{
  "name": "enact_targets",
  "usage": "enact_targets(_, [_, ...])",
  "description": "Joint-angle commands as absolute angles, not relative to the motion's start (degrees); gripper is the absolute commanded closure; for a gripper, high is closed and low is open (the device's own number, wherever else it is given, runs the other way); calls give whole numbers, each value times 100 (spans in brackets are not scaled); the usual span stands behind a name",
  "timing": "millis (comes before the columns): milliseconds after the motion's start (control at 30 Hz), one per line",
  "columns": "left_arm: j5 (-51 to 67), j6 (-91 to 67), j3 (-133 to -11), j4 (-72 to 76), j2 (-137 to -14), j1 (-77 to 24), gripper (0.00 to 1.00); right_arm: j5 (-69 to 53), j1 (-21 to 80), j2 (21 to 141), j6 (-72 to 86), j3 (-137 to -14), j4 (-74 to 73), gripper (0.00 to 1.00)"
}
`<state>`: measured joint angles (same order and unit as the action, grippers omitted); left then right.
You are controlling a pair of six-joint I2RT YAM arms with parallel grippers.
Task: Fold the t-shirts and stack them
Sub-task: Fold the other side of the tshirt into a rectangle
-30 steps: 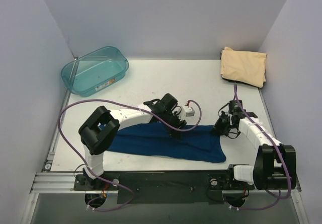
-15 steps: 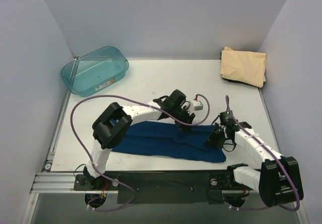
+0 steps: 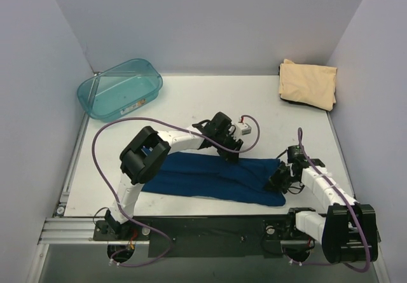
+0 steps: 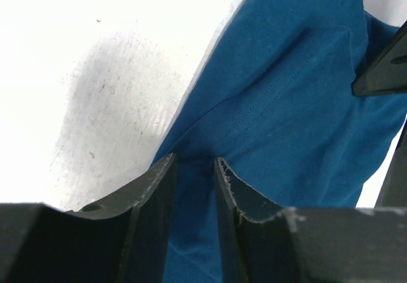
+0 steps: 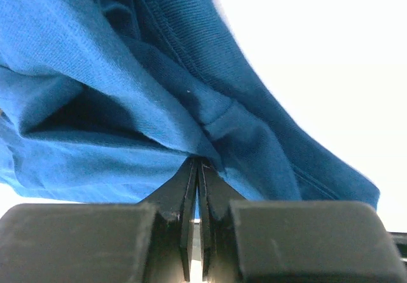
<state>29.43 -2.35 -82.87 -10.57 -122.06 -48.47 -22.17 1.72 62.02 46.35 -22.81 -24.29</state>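
The navy blue t-shirt (image 3: 191, 178) lies as a long strip near the table's front edge. My left gripper (image 3: 230, 154) sits on its far edge; in the left wrist view (image 4: 194, 162) the jaws are partly open over the blue cloth (image 4: 299, 105). My right gripper (image 3: 277, 181) is at the shirt's right end; in the right wrist view (image 5: 198, 160) its jaws are pinched on a bunched edge of the blue cloth (image 5: 95, 73). The folded tan t-shirt (image 3: 308, 84) lies at the back right, with a dark edge showing beneath it.
A translucent teal tub (image 3: 119, 89) stands at the back left. Purple cables loop over both arms. White table (image 3: 191, 105) runs between the tub, the tan shirt and the blue shirt. Walls close in the table on three sides.
My right gripper has moved toward the front edge along the shirt's right end. My left gripper has shifted slightly right on the shirt's far edge. The shirt's right part is more bunched.
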Motion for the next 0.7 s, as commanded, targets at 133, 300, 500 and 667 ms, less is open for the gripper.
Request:
enact_targets(133, [3225, -202, -8885, -1661, -11760, -4685, 52, -1617, 377, 6205, 3859, -4013, -3594, 100])
enact_targets(300, [3287, -272, -8649, -1582, -11461, -4684, 52, -1757, 940, 6765, 3989, -4509, -2921, 100])
enact_targets(500, [3129, -404, -7947, -1161, -11434, -4693, 62, -1600, 923, 7839, 4043, -4474, -2365, 100])
enact_targets(667, [2936, -492, -7577, -888, -11592, -4763, 64, -1310, 510, 8516, 4007, -4404, -2066, 100])
